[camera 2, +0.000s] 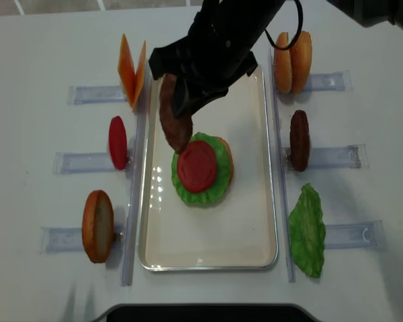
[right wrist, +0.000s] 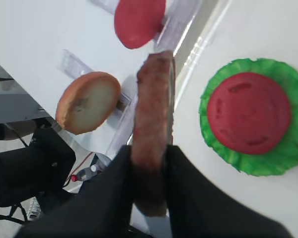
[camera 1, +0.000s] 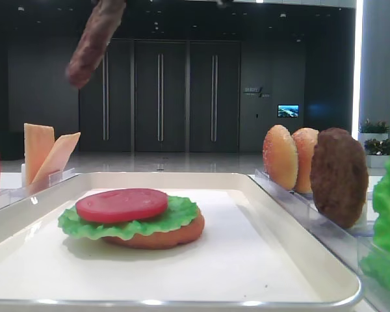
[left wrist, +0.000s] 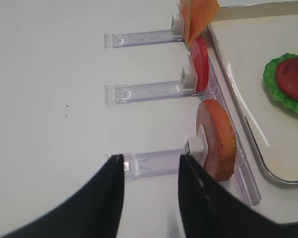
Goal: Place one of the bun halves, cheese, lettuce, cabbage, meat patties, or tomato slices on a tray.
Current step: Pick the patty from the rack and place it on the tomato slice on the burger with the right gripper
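Your right gripper (right wrist: 150, 163) is clamping a patty (right wrist: 153, 124) edge-on above the tray's (camera 2: 252, 258) left rim, its fingers hiding the patty's lower part, beside the tomato-topped stack (camera 2: 200, 168).

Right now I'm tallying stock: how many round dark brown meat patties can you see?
2. One rough dark brown meat patty is clamped in the right gripper above the white tray; the other patty stands in the clear rack right of the tray.

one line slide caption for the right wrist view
Right gripper holds a meat patty on edge beside the tomato-topped lettuce.
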